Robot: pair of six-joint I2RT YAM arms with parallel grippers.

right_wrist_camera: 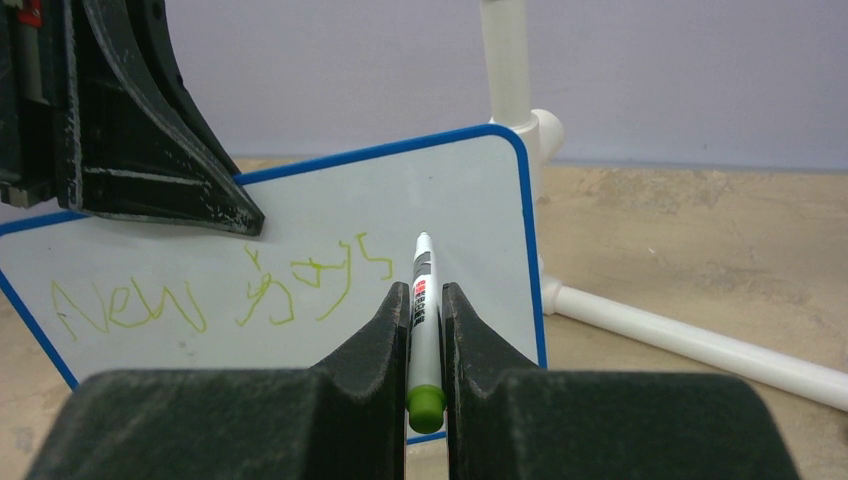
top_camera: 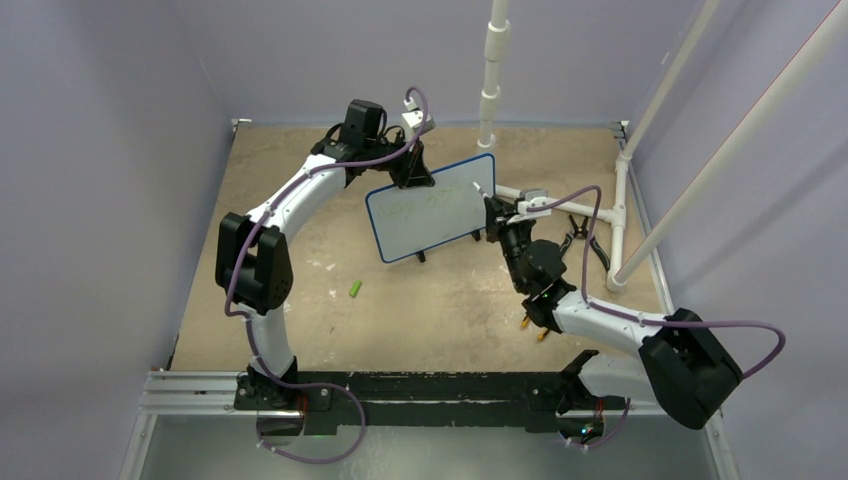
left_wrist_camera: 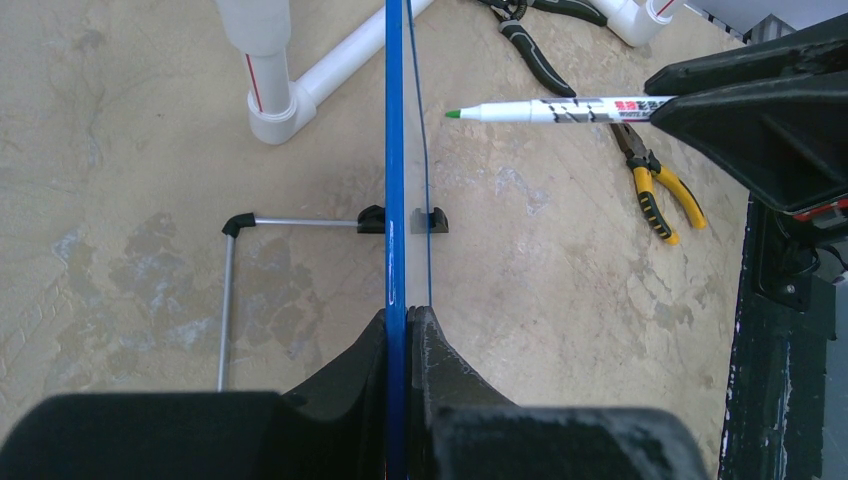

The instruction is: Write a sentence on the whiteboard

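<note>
The whiteboard [top_camera: 432,208] stands on its black feet [top_camera: 420,257] near the middle of the worktop [top_camera: 420,320], its face turned toward the right arm. It is a small white panel with a thin blue frame and rounded corners. From the left wrist it shows edge-on as a blue line [left_wrist_camera: 395,150].

The sentence [right_wrist_camera: 220,290] is a single row of thin green handwriting across the board's middle. It begins with "New", followed by a looser scrawl that cannot be read surely.

The left jaws are closed on the board's top edge, one finger on each side. The right jaws are clamped on a marker [right_wrist_camera: 423,300], a white barrel with a green end. Its green tip [left_wrist_camera: 453,114] points at the board's right part, just apart from the surface.
</note>
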